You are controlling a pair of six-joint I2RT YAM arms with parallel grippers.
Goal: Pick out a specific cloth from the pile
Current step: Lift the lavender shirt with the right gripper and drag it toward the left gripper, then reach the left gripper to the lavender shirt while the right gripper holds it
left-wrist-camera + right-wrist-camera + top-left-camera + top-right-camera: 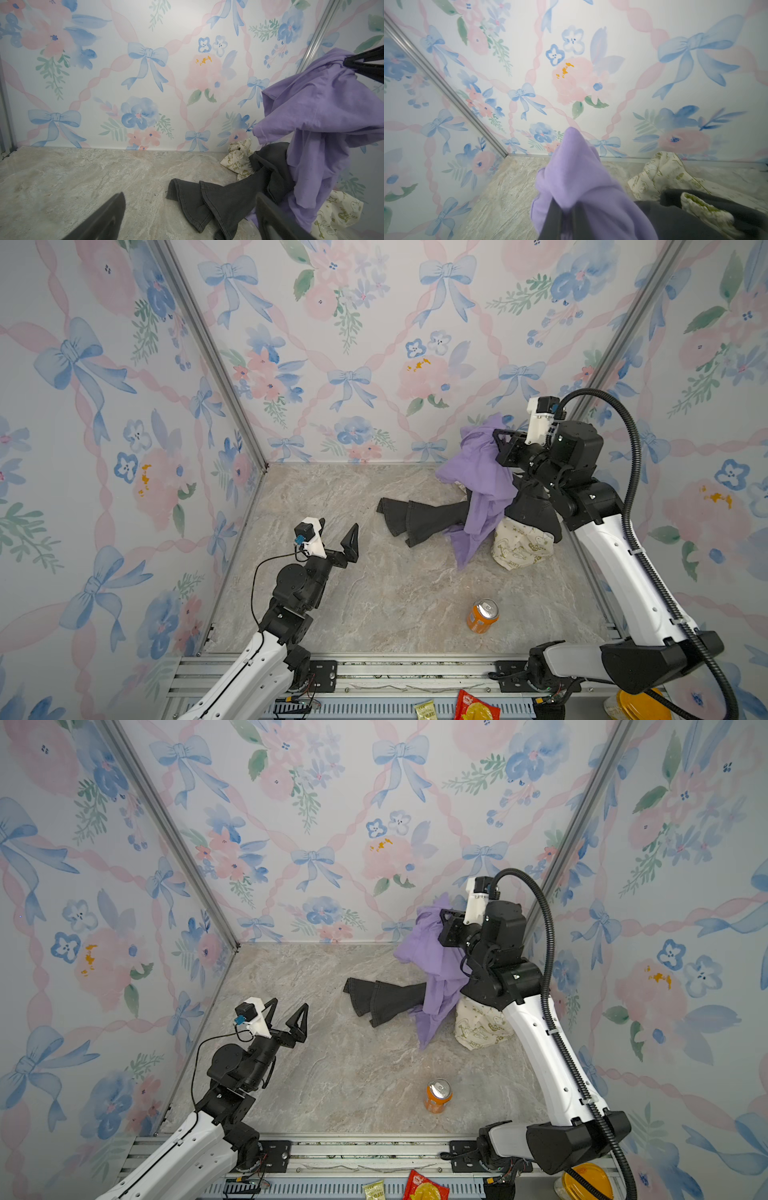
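The lavender cloth (478, 472) (432, 952) hangs at the back right, bunched at its top in my right gripper (496, 435) (444, 915), which is shut on it. In the right wrist view the cloth (577, 176) wraps over the closed jaws of my right gripper (566, 209). Its lower end drapes over the pile: dark grey trousers (424, 516) (218, 197) and a cream cloth with green print (519, 547) (236, 162). My left gripper (338, 533) (190, 195) stands open and empty above the floor, left of the trousers' hems.
An orange can (482, 616) (437, 1096) stands upright on the marble floor in front of the pile. Snack packets (476, 707) and a yellow lid (640, 705) lie beyond the front rail. Floral walls close in the back and both sides.
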